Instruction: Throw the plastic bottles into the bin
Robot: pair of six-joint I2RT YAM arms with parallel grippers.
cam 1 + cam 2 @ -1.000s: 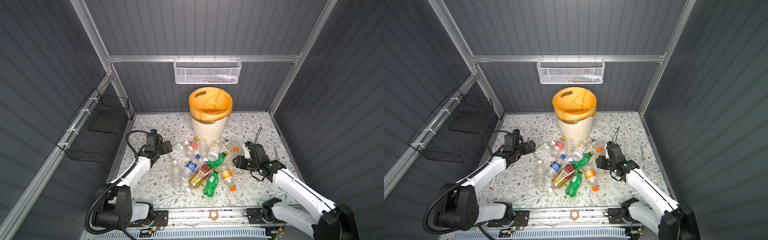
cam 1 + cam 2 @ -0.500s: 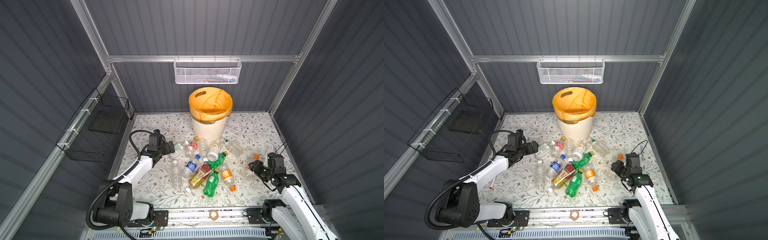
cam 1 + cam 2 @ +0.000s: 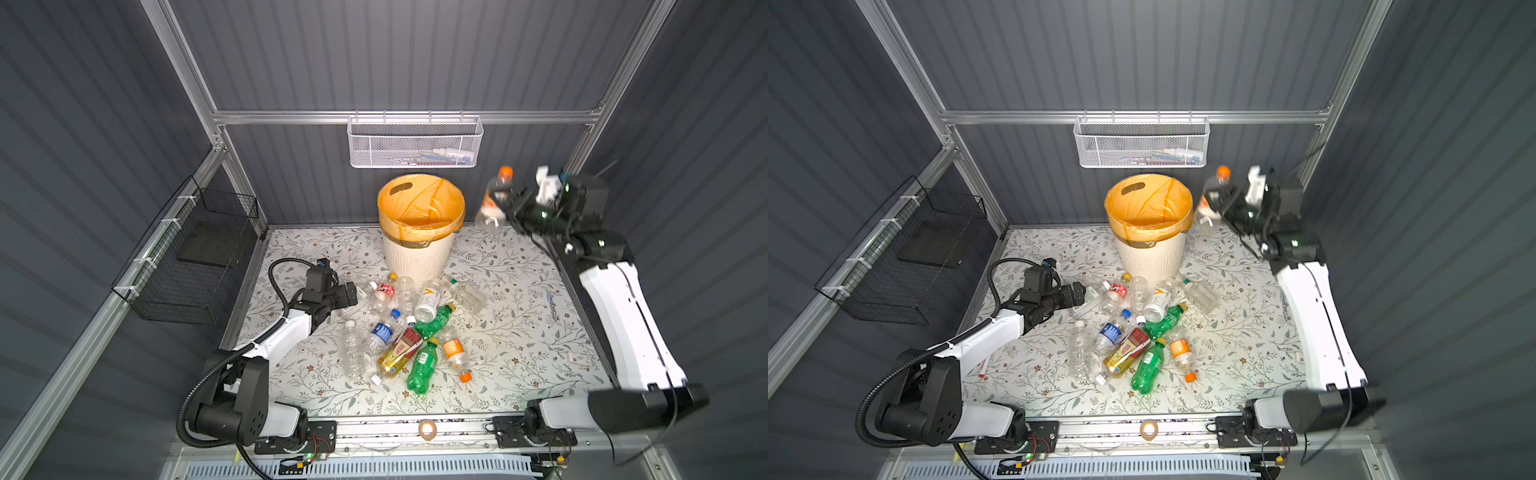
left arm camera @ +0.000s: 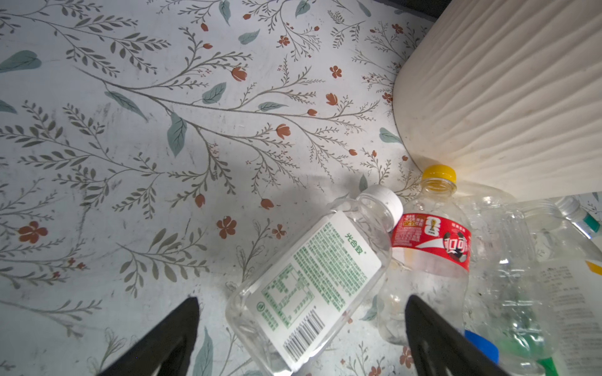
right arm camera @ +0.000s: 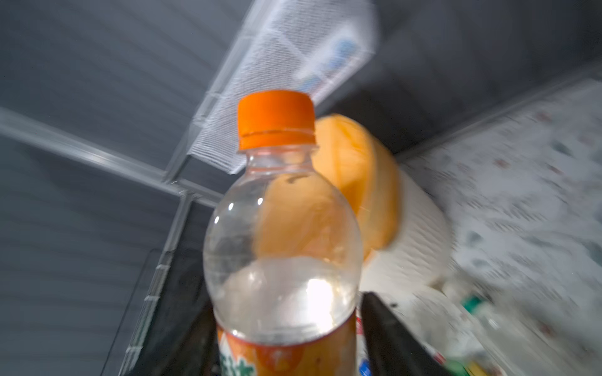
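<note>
- My right hand (image 3: pixel 504 203), raised high beside the bin (image 3: pixel 417 259), had the orange-capped bottle (image 5: pixel 283 247) upright between its jaws. A sliver of gap showed at one jaw, and I could not tell whether the bottle was pinched or loose.
- In both top views the bottle hung near the rim, off to its side and not over the orange-lined mouth.
- A good toss, I judged, needed a gentle arc towards the mouth's centre; so light a bottle looked apt to bounce off the rim.
- My left hand (image 4: pixel 301 302), jaws spread wide, sat low over the bench (image 3: pixel 519 316), a clear white-labelled bottle (image 4: pixel 312 280) lying between its fingertips.
- The other bottles (image 3: pixel 399 336) lay heaped in front of the bin.
</note>
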